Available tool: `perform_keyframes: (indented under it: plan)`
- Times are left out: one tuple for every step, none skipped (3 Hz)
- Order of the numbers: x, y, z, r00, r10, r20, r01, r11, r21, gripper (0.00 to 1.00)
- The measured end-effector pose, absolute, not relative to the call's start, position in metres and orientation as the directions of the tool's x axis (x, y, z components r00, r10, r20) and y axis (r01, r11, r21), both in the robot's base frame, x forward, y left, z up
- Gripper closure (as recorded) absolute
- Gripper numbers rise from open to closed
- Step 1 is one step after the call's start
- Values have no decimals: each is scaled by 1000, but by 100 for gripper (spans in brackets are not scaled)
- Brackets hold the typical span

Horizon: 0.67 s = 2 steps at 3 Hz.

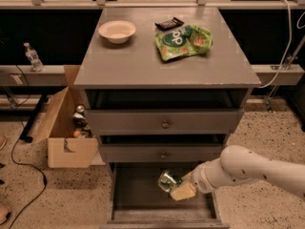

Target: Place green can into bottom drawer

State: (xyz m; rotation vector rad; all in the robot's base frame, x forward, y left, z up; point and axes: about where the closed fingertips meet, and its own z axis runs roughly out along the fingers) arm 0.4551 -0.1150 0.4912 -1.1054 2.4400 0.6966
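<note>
My end effector (180, 189) is clenched on the green can (167, 180), tilted, hanging right over the open bottom drawer (138, 199). Can pokes out toward the drawer's middle, so it's basically straight down from here.

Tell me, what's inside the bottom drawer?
Bare grey floor shows in the bottom drawer. The gripper, holding the green can over it, hides the part underneath.
</note>
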Motion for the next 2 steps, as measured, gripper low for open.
perform_keyframes:
  plan:
    - [462,-115,437,-650,-575,-498,-749,594,292,100]
    - [471,-113,383,-677,-543,-497,-724,613,316,100]
